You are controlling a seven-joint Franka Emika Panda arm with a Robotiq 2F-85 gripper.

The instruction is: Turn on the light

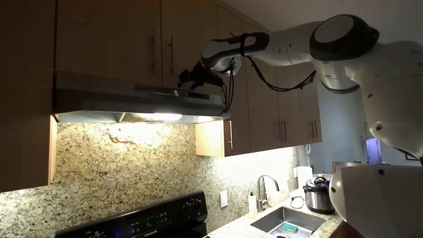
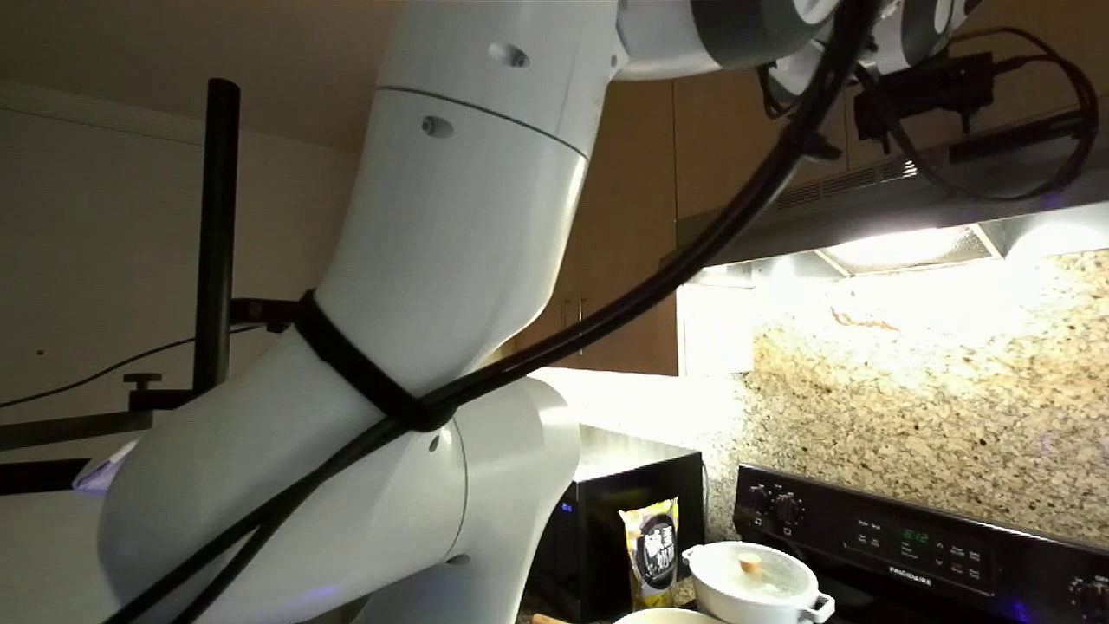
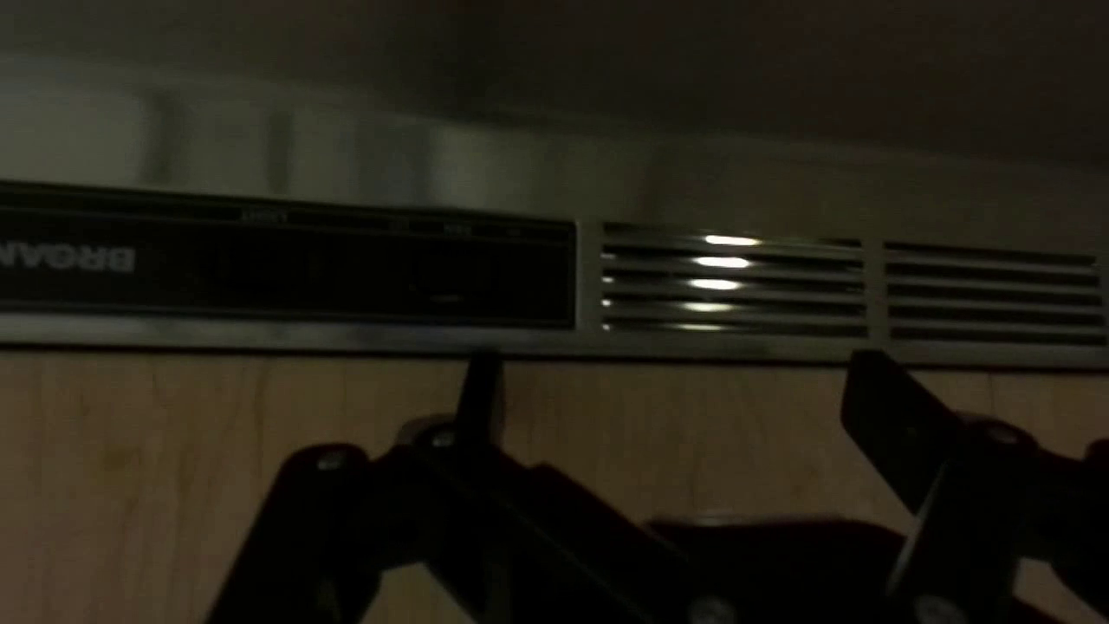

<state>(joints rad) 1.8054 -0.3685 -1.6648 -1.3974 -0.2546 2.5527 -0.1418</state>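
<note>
The range hood (image 1: pixel 138 102) has a dark control panel (image 1: pixel 198 95) and slotted vents on its front. The hood light (image 1: pixel 167 117) is lit, and it also shows lit in an exterior view (image 2: pixel 905 247). In the wrist view the panel (image 3: pixel 346 269) appears upside down, with a faint LIGHT label (image 3: pixel 264 215) at left; its switches are too dark to read. My gripper (image 3: pixel 676 355) is open and empty, with fingertips wide apart near the hood's upper edge. In both exterior views the gripper (image 1: pixel 186 86) (image 2: pixel 925 136) is by the hood front; contact cannot be told.
Wood cabinets (image 1: pixel 109 39) with bar handles stand above and behind the gripper. Black cables (image 1: pixel 228 89) hang from the wrist near the hood. Below are a black stove panel (image 1: pixel 142 218), a sink (image 1: pixel 284 221), a white pot (image 2: pixel 749 581) and a microwave (image 2: pixel 598 520).
</note>
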